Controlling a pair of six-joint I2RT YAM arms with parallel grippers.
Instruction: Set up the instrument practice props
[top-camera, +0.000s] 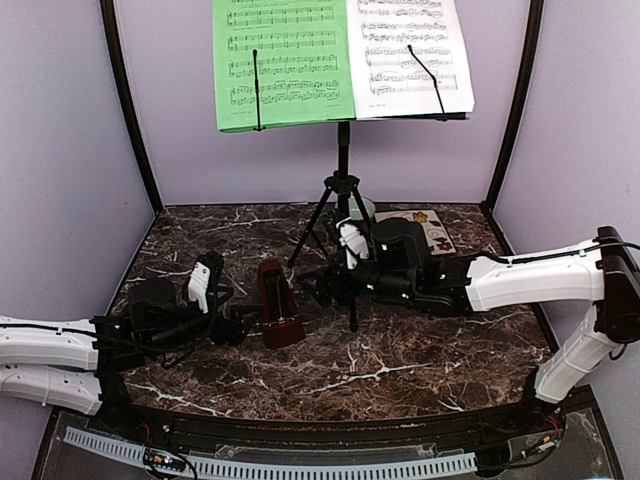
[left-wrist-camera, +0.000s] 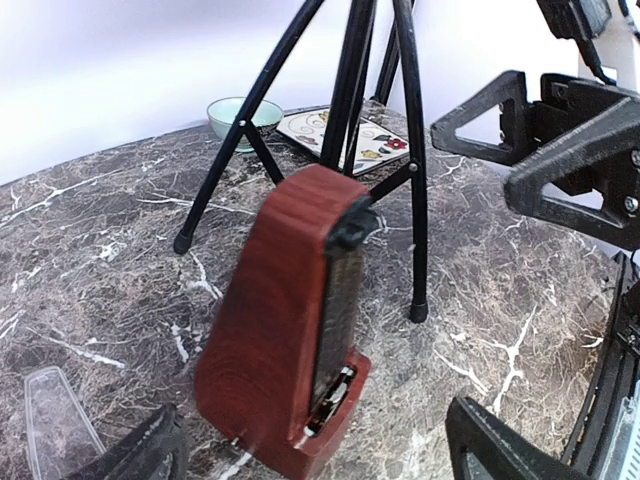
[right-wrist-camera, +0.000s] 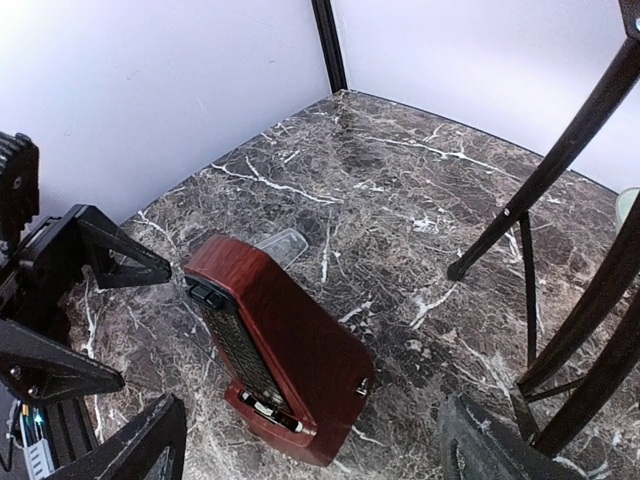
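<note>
1. Green sheet (top-camera: 285, 60) and white sheet (top-camera: 410, 55) on the music stand (top-camera: 343, 150): the print is too small for me to read.
2. Metronome (top-camera: 280, 303) stands mid surface (top-camera: 420, 360), between left gripper (top-camera: 232, 325) and right gripper (top-camera: 325, 288); both jaws open, empty.
3. Bowl (left-wrist-camera: 243, 112) and tile (top-camera: 420, 228) sit behind, near the far edge.

L gripper (top-camera: 238, 325) spread wide, R gripper (top-camera: 322, 290) too

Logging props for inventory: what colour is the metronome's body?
The metronome is dark red-brown with faint wood grain; the left wrist view shows it best.
</note>
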